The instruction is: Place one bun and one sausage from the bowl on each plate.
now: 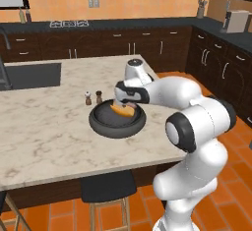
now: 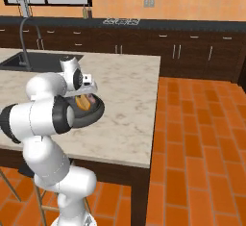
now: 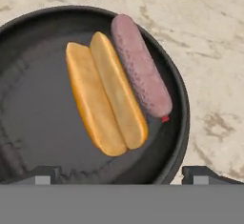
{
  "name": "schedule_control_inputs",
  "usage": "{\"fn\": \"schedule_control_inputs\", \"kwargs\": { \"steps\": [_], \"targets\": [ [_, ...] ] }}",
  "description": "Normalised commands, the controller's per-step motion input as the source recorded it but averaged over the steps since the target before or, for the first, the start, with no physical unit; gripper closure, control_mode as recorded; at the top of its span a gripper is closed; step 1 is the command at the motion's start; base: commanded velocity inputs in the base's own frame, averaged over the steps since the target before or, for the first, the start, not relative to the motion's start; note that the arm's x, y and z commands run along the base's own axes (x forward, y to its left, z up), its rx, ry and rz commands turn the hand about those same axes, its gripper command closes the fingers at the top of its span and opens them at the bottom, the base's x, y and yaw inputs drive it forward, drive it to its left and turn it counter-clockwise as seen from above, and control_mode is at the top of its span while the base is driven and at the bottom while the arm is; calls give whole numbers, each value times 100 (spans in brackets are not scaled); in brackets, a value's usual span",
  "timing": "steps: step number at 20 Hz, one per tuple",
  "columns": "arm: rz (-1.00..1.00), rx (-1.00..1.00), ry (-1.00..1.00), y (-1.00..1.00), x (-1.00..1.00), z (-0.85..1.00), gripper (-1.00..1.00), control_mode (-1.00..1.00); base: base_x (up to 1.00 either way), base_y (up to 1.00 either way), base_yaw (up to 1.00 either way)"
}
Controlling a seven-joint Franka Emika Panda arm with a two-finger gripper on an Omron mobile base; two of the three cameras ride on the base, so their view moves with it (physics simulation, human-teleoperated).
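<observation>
Bowl: you have the dark bowl [image 3: 178, 99] on the marble counter [image 1: 44, 127], directly under the hand; take it as your landmark.
Buns: two yellow-orange buns lie side by side and touching in the middle of the bowl, one bun [image 3: 90, 99] nearer the bowl's centre, the second bun [image 3: 119, 92] between it and the sausage.
Sausage: a pale pink sausage [image 3: 140, 66] lies along the bowl's wall, touching the second bun's side.
Pincer: your pincer [image 3: 121, 175] hangs over the bowl, jaws spread wide and empty; the two dark tips stand either side of the buns' near ends, touching nothing.
Progress: I judge the task barely begun. Both buns and the pink sausage are in the bowl, so every placement you can check is left to do.
Next: a descent onto one bun looks like the likely first pick, though the buns press together and may shift as a pair.
Hidden: a small red speck at the pink sausage's end may be the darker sausage tucked beneath; you cannot tell.
Nearby: two small shakers [image 1: 93, 97] stand just beyond the bowl's far rim.
Occlusion: from both base cameras the arm covers much of the bowl.
</observation>
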Motion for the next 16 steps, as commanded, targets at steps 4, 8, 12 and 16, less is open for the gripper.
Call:
{"fn": "schedule_control_inputs", "kwargs": {
  "steps": [4, 8, 12, 16],
  "targets": [
    [-4, 0, 4, 18, 71, -27, -100, -100, 0, 0, 0],
    [0, 0, 4, 18, 29, -53, -100, -100, 0, 0, 0],
    [-1, 0, 5, 12, 16, -25, -100, -100, 0, 0, 0],
    [0, 0, 0, 0, 12, -6, -100, -100, 0, 0, 0]
  ]
}}
